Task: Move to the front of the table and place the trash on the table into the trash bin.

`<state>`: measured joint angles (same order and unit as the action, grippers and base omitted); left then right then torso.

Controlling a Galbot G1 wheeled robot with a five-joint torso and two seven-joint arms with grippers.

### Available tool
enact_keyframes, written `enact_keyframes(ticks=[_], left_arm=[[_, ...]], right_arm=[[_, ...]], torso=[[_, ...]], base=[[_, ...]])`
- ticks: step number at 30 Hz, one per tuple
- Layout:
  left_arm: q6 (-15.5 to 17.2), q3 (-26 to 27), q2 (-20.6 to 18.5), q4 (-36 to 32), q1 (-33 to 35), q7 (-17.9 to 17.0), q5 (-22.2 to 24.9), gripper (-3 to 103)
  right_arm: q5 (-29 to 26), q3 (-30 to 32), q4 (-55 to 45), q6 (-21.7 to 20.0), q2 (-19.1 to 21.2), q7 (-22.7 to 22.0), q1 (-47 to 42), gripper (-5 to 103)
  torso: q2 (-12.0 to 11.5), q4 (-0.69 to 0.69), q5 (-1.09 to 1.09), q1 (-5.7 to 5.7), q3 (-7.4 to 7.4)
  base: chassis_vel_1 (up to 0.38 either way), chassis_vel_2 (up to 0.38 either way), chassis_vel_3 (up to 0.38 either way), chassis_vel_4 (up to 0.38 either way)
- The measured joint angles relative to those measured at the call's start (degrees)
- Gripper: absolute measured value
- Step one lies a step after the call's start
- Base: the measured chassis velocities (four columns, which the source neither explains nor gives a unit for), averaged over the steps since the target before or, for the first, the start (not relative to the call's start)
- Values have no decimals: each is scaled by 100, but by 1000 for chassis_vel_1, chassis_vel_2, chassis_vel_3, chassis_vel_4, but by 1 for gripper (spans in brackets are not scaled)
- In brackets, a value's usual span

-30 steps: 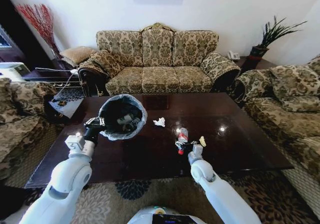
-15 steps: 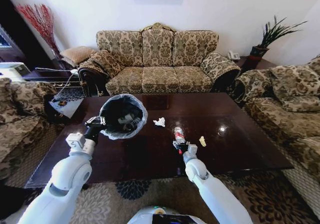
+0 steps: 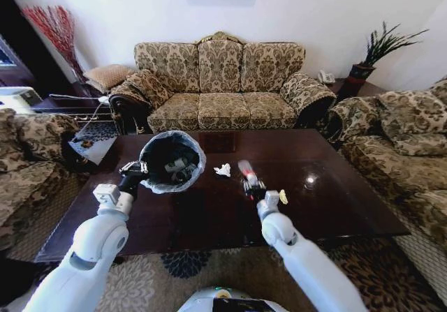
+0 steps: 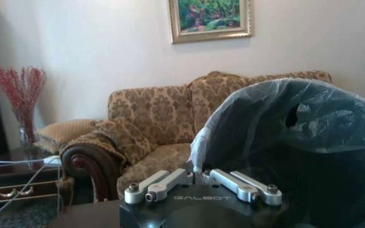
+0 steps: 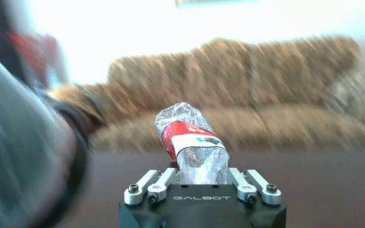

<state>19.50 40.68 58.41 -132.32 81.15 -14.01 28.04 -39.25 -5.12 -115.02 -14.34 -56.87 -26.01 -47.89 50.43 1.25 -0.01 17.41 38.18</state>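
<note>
I take the trash bin [image 3: 172,162] as my landmark: a small round bin, black inside, with a thin translucent grey-blue plastic liner folded loosely over its rim, tipped so its mouth faces me. It sits over the left part of the table [image 3: 335,200], a large rectangular slab of glossy dark brown wood that mirrors the room light.

My left gripper [image 3: 133,174] is at the bin's rim on its left side, and in the left wrist view [image 4: 200,183] its 2 metal fingers are drawn close together against the crinkled liner [image 4: 296,142], pinching the rim.

My right gripper [image 3: 253,188] is to the right of the bin, raised above the tabletop. In the right wrist view [image 5: 198,183] its fingers are closed around the neck of a clear plastic bottle [image 5: 191,142], crumpled and wrapped in a red label, which stands up out of the grip and leans toward the bin [image 5: 24,142]. In the head view the bottle [image 3: 246,169] shows as a streak above the gripper.

Inside the bin I can see a few pale pieces lying against the black wall. Just right of the bin, a crumpled white paper [image 3: 223,169] lies on the wood. Farther right of the bin, beside my right gripper, a small yellow scrap [image 3: 283,197] rests flat on the tabletop.
</note>
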Motion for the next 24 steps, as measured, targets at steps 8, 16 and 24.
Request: enact_keyframes(ticks=[8,16,24], left_arm=[[89,-86,-156,94,-98,37,89,1],[128,-65,-245,119,-117,37,190,1],[138,-44,-288,110,-109,33,244,1]], right_arm=[[-1789,-945,-616,-470,383,51,2719,16],[-2427,-2667,-941,-570,151,-16,4041,16],[-1887,-3867,-667,-510,38,2,4247,25]], torso=[[0,0,2,2,1],[0,1,-1,1,0],[0,-3,2,0,0]], base=[[0,0,0,0],[0,0,0,0],[0,0,0,0]])
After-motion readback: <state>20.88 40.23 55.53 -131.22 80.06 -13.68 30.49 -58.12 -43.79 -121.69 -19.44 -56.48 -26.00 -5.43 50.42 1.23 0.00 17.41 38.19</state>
